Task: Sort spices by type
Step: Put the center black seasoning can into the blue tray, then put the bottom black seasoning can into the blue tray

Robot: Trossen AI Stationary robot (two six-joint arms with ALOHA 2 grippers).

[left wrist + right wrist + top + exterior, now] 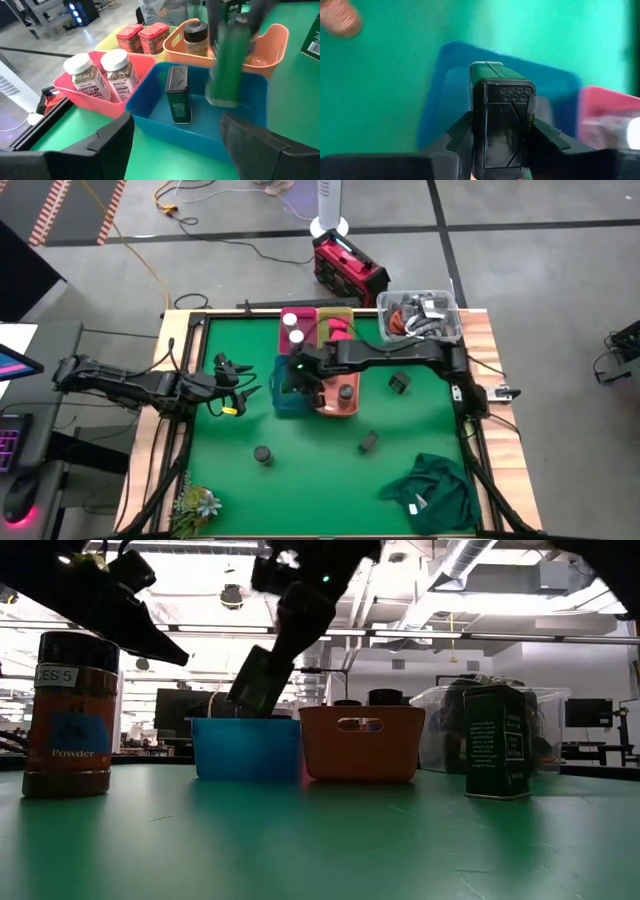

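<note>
My right gripper (pixel 300 376) hangs over the blue bin (pixel 288 400), shut on a dark green rectangular tin (pixel 258 678). One more dark tin (pixel 178 95) stands upright in that bin. The pink bin (pixel 95 92) holds two white-capped jars (pixel 117 70). Two red tins (pixel 142 36) sit in the yellow bin, and a dark round jar (pixel 195 37) sits in the orange bin (pixel 342 402). Loose on the green mat are a round jar (pixel 263 454) and two tins (pixel 368 442), (pixel 400 383). My left gripper (pixel 236 387) waits open, left of the blue bin. My right gripper pinches the dark tin (pixel 502 115) between its two fingers (pixel 462 132), one on each of two opposite sides. It comes slanting down from above. The tin is lifted clear and hangs tilted, its lower end (pixel 250 698) just above the blue bin's rim (pixel 245 722).
A clear box of cables (pixel 420 316) stands at the far right corner. A crumpled green cloth (pixel 432 492) lies at the near right and a small plant (pixel 196 502) at the near left. The four bins cluster at the far middle; open mat lies near the front.
</note>
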